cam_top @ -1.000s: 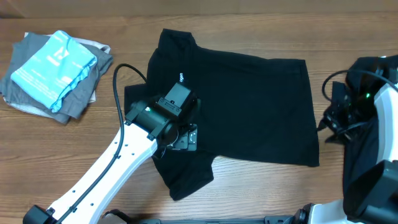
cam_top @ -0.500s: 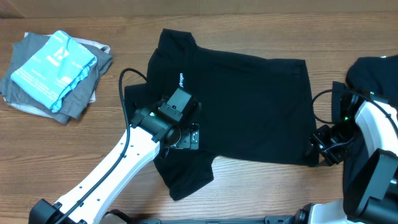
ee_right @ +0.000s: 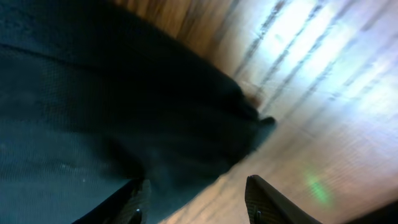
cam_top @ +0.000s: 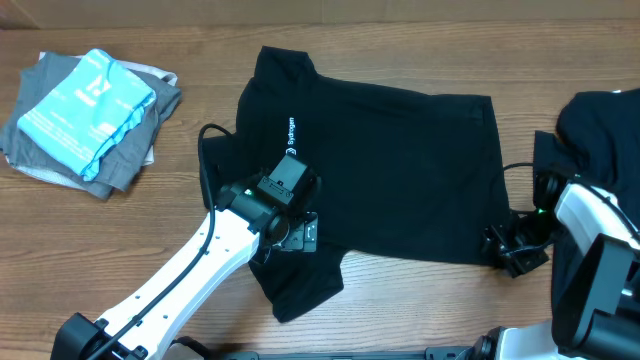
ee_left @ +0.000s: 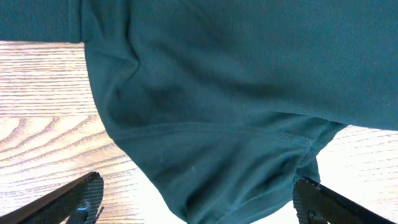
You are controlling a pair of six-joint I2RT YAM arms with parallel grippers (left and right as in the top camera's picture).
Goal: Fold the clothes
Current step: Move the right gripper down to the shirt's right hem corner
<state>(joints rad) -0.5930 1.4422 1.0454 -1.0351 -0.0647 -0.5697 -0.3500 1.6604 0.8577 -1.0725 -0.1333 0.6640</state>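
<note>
A black shirt (cam_top: 400, 310) lies under the left fingers (ee_left: 78, 198). Far from them, up and to the left, sits a pile of grey cloth (cam_top: 135, 150). A light blue folded cloth (cam_top: 85, 110) lies on top of it.

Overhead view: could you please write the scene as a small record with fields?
shirt: black T-shirt spread flat on wooden table, white lettering near collar
left end effector: open, above lower sleeve
right end effector: open, at shirt's lower right corner
left side: folded pile, light blue piece on top
right edge: dark cloth heap
</note>
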